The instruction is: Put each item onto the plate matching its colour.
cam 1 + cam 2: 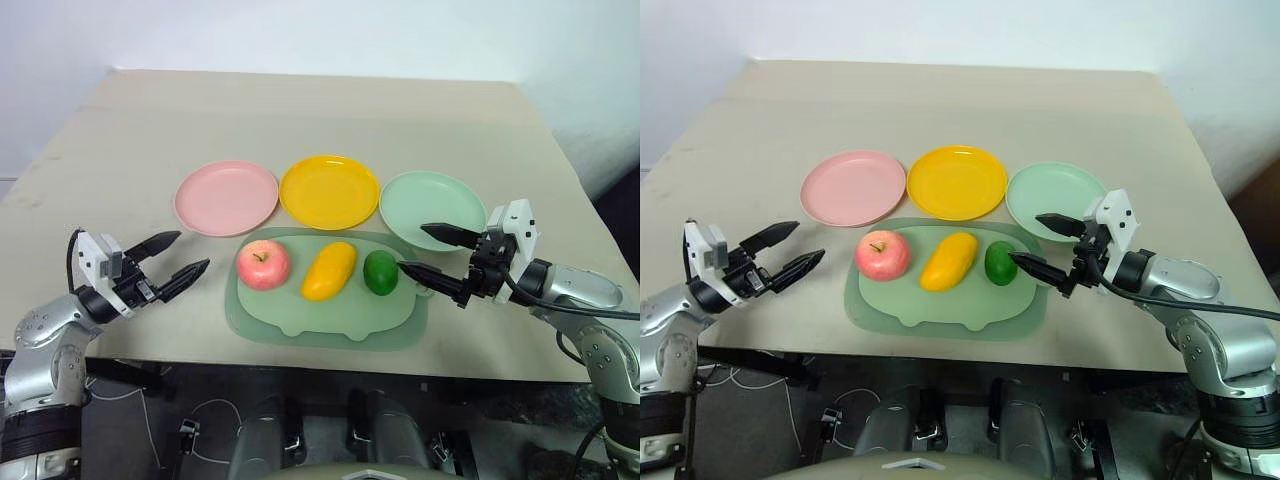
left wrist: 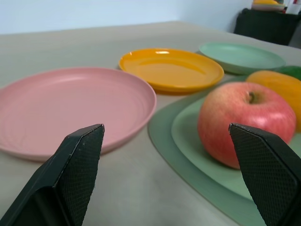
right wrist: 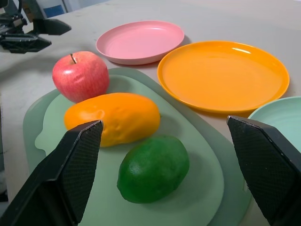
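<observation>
Fruit-sorting hasn't begun, by my reading. My right gripper hangs with fingers spread and empty just beside the lime; my left gripper is likewise spread and empty, near the apple. Between those two lies the mango, so three fruits, all on the tray. Beyond it sit three bare plates: the pink plate, yellow plate and green plate. All three placements remain.
</observation>
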Available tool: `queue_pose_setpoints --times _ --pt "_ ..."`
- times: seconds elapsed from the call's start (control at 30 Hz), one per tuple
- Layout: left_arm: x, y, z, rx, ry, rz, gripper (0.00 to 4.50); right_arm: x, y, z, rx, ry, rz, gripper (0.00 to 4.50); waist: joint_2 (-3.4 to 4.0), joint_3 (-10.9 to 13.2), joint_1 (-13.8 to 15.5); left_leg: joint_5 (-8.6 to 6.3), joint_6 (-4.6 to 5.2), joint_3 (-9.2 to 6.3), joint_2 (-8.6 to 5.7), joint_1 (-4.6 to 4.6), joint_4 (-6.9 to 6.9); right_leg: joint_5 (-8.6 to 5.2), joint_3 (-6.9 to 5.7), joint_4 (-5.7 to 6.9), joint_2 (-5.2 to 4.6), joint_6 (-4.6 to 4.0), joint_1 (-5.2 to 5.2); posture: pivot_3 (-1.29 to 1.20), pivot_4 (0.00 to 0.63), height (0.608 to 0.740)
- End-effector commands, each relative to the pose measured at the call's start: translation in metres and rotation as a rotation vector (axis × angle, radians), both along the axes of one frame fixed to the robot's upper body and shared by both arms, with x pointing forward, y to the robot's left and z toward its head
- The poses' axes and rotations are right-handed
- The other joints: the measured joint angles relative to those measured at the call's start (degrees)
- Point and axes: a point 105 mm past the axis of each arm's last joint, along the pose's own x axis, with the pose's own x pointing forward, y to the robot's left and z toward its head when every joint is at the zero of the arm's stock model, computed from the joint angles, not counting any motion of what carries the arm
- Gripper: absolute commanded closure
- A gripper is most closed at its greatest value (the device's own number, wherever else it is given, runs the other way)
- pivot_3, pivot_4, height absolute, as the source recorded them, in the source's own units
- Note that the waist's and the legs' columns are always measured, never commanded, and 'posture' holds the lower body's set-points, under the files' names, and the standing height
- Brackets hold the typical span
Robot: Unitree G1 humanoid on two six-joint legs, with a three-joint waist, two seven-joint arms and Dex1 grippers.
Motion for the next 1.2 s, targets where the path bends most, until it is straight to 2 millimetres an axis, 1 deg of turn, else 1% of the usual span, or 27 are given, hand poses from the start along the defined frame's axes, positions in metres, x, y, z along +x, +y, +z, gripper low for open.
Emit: queue_pose_setpoints --times 0.03,0.2,0.47,0.53,0.6,0.67,0.73,0.87,0.97,1.2 --pt "0.0 0.0 0.014 0.021 -0.053 -0.003 0.04 -0.001 -0.001 0.012 -0.007 -0.05 0.008 0.0 0.0 0.0 0.0 0.0 0.0 0.0 0.0 0.0 0.01 0.0 0.0 0.02 -0.01 0.0 0.0 0.0 0.15 0.696" --pt "-0.002 -0.006 0.012 0.022 -0.05 -0.019 0.04 0.002 0.003 0.011 0.001 -0.058 0.012 0.0 0.0 0.0 0.0 0.0 0.01 0.0 0.0 -0.01 0.07 0.0 0.0 0.04 -0.02 -0.01 0.01 0.0 0.15 0.696" --pt "0.002 -0.017 0.013 0.007 -0.061 -0.044 0.04 -0.002 0.005 0.007 -0.005 -0.035 0.012 0.0 0.0 0.0 0.1 0.0 0.0 0.0 0.0 0.0 0.08 0.0 0.0 0.06 -0.02 0.0 0.01 0.0 0.15 0.696" --pt "0.003 -0.023 0.011 0.022 -0.055 -0.061 0.04 -0.003 -0.001 0.007 -0.012 -0.028 0.008 0.0 0.0 0.0 0.1 0.0 0.0 0.0 0.0 -0.01 0.08 0.0 0.0 0.07 -0.02 -0.01 0.01 0.0 0.15 0.696" --pt "0.006 -0.024 0.013 0.017 -0.058 -0.06 0.04 -0.001 -0.006 0.005 -0.021 -0.01 -0.024 0.0 0.0 0.0 0.1 0.0 0.0 0.0 0.0 -0.01 0.09 0.0 0.0 0.07 -0.02 0.0 0.01 0.0 0.15 0.696" --pt "0.004 -0.025 0.015 0.013 -0.056 -0.071 0.04 -0.002 -0.004 0.002 -0.03 0.009 -0.022 0.0 0.0 0.0 0.1 0.0 0.0 0.0 0.0 -0.01 0.1 0.0 0.0 0.09 -0.02 0.0 0.01 0.0 0.15 0.696" --pt "0.001 -0.027 0.013 0.026 -0.049 -0.091 0.04 0.004 -0.004 -0.004 -0.052 0.038 -0.046 0.0 0.0 0.0 0.0 0.0 0.0 0.0 0.0 0.0 0.11 0.0 0.01 0.1 -0.02 0.0 0.01 0.0 0.15 0.696" --pt "0.0 -0.029 0.016 0.018 -0.056 -0.082 0.04 0.01 0.0 -0.01 -0.069 0.079 -0.069 0.0 0.01 0.0 -0.1 0.0 0.0 0.0 0.01 0.0 0.12 -0.01 0.01 0.14 -0.01 -0.01 -0.02 0.0 0.15 0.696" --pt "0.002 -0.026 0.016 0.024 -0.053 -0.073 0.04 0.009 0.009 -0.018 -0.086 0.149 -0.081 0.0 0.01 0.0 -0.1 0.0 0.0 0.0 0.01 -0.01 0.12 -0.01 0.01 0.16 -0.02 -0.02 -0.03 0.0 0.15 0.696" --pt "0.009 -0.029 0.018 0.013 -0.063 -0.075 0.04 0.009 0.023 -0.014 -0.029 0.265 -0.096 0.0 0.01 0.0 0.0 -0.01 0.01 0.0 0.01 -0.03 0.2 -0.01 0.01 0.18 -0.04 -0.02 -0.02 0.0 0.15 0.696"
